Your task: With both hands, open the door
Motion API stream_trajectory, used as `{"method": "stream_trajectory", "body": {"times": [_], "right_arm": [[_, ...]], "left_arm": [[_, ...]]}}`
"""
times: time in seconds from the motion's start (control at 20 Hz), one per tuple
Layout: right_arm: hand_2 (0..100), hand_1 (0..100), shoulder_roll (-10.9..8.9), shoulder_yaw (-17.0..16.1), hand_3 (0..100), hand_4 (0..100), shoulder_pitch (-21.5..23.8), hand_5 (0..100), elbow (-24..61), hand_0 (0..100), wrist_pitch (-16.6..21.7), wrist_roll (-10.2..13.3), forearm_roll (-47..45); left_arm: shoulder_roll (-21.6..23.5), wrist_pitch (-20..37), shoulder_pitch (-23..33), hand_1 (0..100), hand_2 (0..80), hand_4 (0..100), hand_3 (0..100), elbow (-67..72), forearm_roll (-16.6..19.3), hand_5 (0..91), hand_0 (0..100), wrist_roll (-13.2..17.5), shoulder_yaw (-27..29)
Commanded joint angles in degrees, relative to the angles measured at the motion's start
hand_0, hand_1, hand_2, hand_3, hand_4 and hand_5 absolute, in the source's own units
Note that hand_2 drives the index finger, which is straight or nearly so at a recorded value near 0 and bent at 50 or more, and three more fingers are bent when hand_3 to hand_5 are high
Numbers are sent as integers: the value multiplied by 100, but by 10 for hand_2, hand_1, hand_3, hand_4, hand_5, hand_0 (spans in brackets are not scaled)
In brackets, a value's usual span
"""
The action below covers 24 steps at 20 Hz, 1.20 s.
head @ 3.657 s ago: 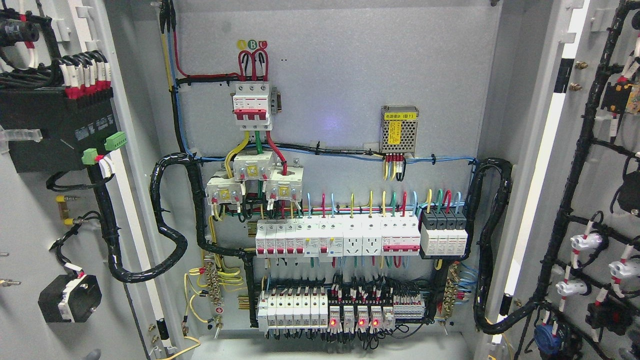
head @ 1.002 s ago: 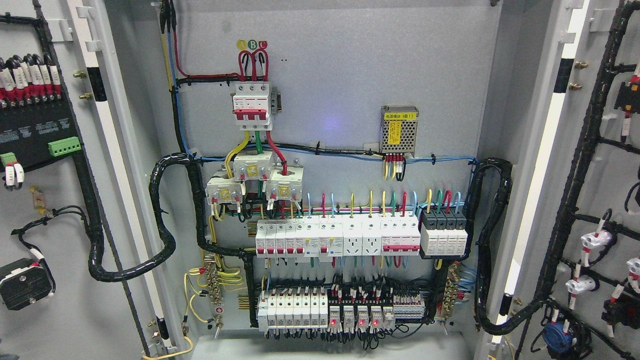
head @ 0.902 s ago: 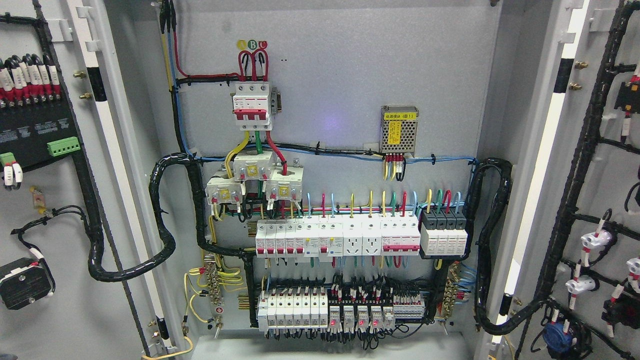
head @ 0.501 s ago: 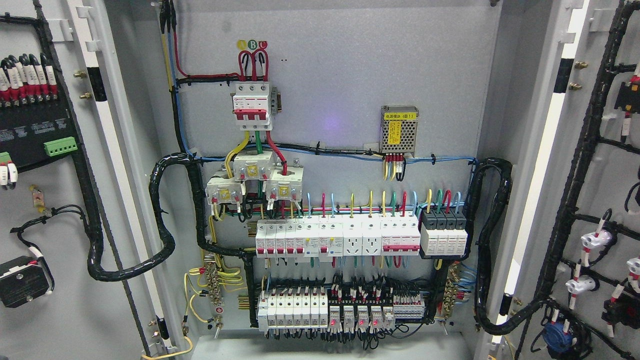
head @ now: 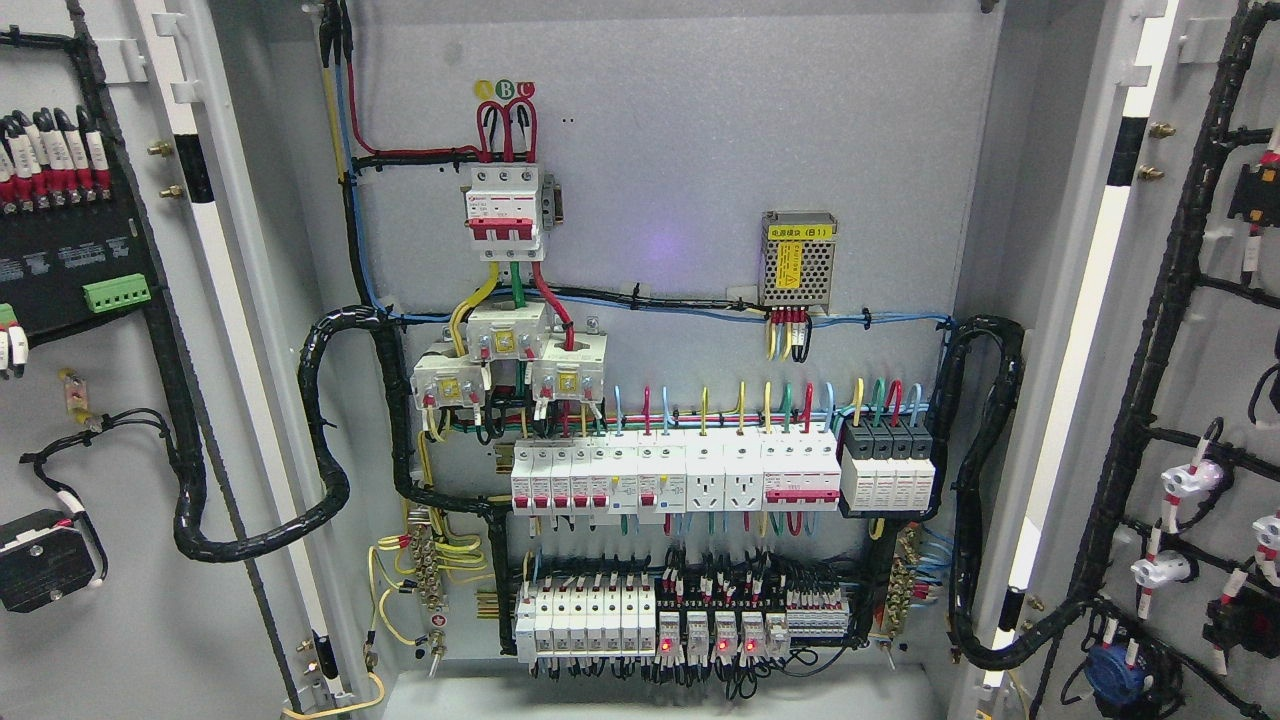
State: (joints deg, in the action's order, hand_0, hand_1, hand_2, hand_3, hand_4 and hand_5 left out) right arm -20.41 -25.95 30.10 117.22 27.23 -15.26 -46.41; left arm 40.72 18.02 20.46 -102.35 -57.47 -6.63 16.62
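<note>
- No robot hand appears in the head view, so neither hand's finger state can be told.
- Left door [head: 130, 560]: swung open at the left edge, inner face toward the camera. It carries a black module [head: 65, 265] with green connectors, a row of red-and-white ferrules above it, and a small black unit [head: 40, 560] lower down.
- Right door [head: 1215, 330]: swung open at the right edge, inner face showing. A black harness [head: 1160, 330] runs down it, branching to white and blue fittings near the bottom.
- A black conduit [head: 325, 440] loops from the left door into the cabinet; a second conduit [head: 975, 500] loops in from the right door.
- Cabinet back panel [head: 700, 130]: grey, fully exposed between the doors.
- Bottom row: white breakers and relays [head: 690, 630], three showing red lights.
- Middle row [head: 675, 478]: white breakers and two sockets, with a black-topped block [head: 888, 465] at its right end.
- Above left: three white transformers [head: 510, 365], fed by yellow, green and red wires.
- Upper left: main breaker [head: 505, 212] with red levers.
- Upper right: perforated metal power supply [head: 798, 260] with a yellow label.
</note>
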Motion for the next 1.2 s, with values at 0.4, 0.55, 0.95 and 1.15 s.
{"method": "stream_trajectory", "body": {"times": [0.4, 0.55, 0.95, 1.15], "right_arm": [[0, 0, -42, 292, 0, 0, -12, 0, 248, 191, 20, -3, 9], [0, 0, -182, 292, 0, 0, -30, 0, 248, 191, 28, -3, 9], [0, 0, -209, 458, 0, 0, -92, 0, 248, 191, 28, -12, 9], [0, 0, -244, 538, 0, 0, -100, 0, 248, 191, 28, -21, 18]], "left_arm": [[94, -1, -42, 0, 0, 0, 0, -13, -159, 0, 0, -5, 34], [85, 8, 55, 0, 0, 0, 0, -206, -159, 0, 0, -5, 16], [23, -1, 99, 0, 0, 0, 0, -514, -107, 0, 0, -5, -80], [14, -1, 169, 0, 0, 0, 0, -707, -98, 0, 0, 4, -203]]}}
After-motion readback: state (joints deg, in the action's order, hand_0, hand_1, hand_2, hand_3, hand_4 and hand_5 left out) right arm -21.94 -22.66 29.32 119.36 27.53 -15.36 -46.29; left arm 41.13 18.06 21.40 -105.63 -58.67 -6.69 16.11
